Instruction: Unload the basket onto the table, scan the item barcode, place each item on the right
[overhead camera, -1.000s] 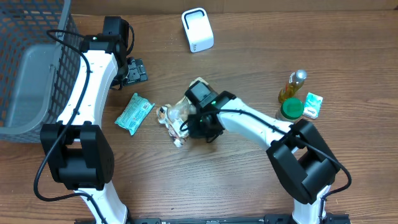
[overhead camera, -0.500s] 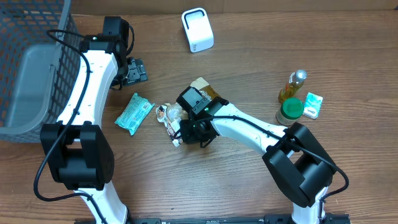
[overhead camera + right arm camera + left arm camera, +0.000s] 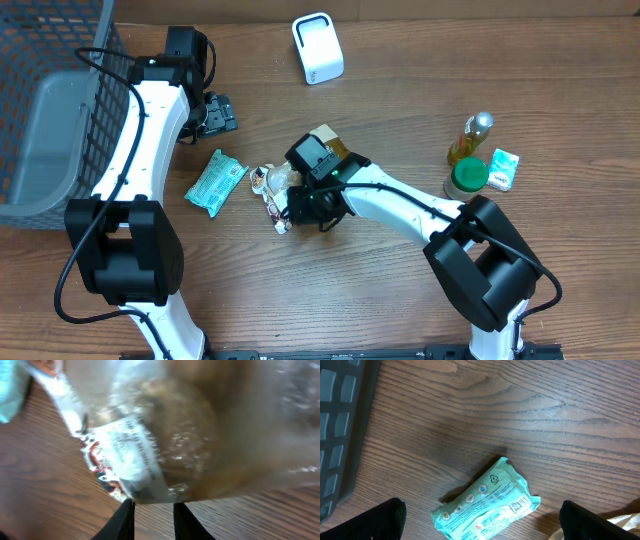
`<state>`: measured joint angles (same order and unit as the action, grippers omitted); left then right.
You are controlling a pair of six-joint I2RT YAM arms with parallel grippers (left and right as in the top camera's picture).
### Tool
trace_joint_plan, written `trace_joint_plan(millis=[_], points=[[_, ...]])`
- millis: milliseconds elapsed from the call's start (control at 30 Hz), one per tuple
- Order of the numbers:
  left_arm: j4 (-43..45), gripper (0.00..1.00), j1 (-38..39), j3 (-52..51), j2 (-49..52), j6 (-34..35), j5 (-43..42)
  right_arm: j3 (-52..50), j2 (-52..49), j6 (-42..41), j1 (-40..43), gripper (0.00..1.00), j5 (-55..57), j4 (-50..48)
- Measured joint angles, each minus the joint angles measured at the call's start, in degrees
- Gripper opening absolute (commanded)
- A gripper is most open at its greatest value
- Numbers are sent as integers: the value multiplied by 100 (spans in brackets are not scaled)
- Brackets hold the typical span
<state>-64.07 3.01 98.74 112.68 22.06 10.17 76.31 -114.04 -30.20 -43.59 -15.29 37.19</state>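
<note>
Right gripper (image 3: 300,206) has shifted left over clear snack bag (image 3: 275,183).

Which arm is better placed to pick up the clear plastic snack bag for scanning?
Right. The right hand is already at the clear plastic snack bag, with its fingertips at the bag's lower edge. The left hand hangs open, away from the bag and nearer the green plastic packet.

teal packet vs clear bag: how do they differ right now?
The teal packet is opaque; the clear bag is see-through, brown contents showing. The teal packet lies flat, apart from both arms; the clear bag is crumpled under the right end effector. Both are soft printed wrappers on the wooden table.
</note>
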Motion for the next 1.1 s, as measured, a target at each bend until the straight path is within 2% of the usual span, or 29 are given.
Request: trace_joint_plan(millis=[167,333,400,533,733,1100], points=[[-2,100,0,0,0,0,0,105,0,201,-68,19,-140,280],[0,100,0,0,0,0,-2,623,7,367,-28,19,-170,387],[-2,100,0,0,0,0,-2,778,44,407,20,19,-26,284],[0,100,0,0,0,0,-2,866,111,479,175,11,634,225],[0,100,0,0,0,0,-2,866,111,472,345,11,1300,103],[0,100,0,0,0,0,-2,866,-92,476,343,11,1574,-501]])
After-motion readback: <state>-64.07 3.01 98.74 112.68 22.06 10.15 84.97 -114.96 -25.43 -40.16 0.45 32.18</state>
